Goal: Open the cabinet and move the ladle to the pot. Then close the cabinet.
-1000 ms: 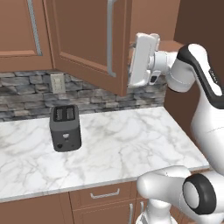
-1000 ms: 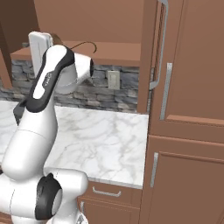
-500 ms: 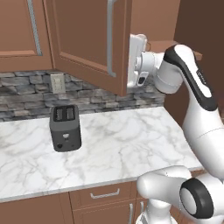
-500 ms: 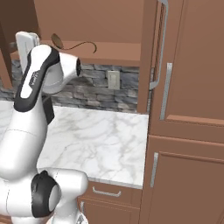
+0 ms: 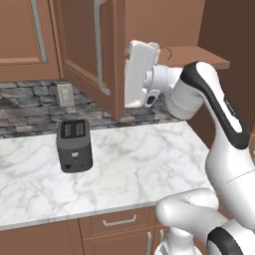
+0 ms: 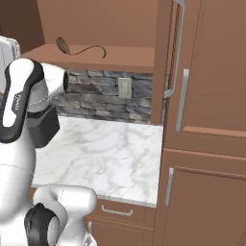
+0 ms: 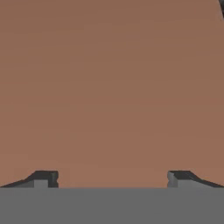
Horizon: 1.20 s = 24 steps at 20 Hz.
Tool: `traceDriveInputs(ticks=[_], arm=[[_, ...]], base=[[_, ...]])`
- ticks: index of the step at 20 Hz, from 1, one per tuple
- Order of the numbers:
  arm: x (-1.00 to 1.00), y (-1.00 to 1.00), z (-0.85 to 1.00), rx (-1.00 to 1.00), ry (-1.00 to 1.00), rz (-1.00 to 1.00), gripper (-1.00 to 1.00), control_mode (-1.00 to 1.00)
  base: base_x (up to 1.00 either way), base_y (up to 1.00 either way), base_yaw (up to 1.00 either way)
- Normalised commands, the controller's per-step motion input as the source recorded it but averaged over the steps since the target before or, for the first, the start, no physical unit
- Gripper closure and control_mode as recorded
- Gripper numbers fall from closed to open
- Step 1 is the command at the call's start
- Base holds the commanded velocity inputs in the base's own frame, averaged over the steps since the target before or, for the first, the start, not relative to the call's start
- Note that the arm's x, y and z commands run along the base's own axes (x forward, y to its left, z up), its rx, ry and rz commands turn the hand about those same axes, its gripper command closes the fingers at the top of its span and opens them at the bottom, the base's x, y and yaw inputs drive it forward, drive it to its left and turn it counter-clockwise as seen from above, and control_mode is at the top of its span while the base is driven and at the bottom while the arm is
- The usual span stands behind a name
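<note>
The cabinet stands open. Its left door [image 5: 79, 50] is swung out toward me, and the right door [image 6: 168, 57] is seen edge-on. On the cabinet's bottom shelf [image 6: 125, 62] lies the ladle [image 6: 63, 44], its round bowl at the left and its thin stem curving right. My gripper [image 5: 128, 74] is raised against the inner face of the left door, left of the shelf. In the hand view, plain brown wood faces the gripper [image 7: 112, 178], whose fingertips [image 7: 43, 178] stand wide apart with nothing between them: open. The pot is out of view.
A black toaster [image 5: 74, 144] stands on the marble counter [image 5: 134, 164] below the cabinet, with a stone backsplash and a wall outlet [image 6: 124, 87] behind. A tall brown cabinet [image 6: 211, 144] bounds the counter on the right. Drawers [image 5: 119, 221] sit under the counter edge.
My hand has swung left from in front of the shelf to the open left door, which now stands wider. The toaster and the ladle have not moved.
</note>
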Motion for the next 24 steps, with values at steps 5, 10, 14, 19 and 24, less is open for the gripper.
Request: traceDriveInputs(ticks=[5,10,14,19,24], arm=[[-0.88,1.00,0.10,0.05,0.00,0.02,-1.00,-1.00],[0.22,1.00,-0.13,0.00,0.02,-0.14,-1.00,-1.00],[0.13,0.65,-0.01,0.01,0.09,-0.14,-1.00,-1.00],[0.10,0.00,0.00,0.02,0.15,-0.01,-1.00,-1.00],[-0.07,-0.38,0.25,0.04,0.04,0.00,-1.00,-1.00]], base=[[0.00,0.00,0.00],[0.00,0.00,0.00],[0.00,0.00,0.00],[0.00,0.00,0.00],[0.00,0.00,0.00]])
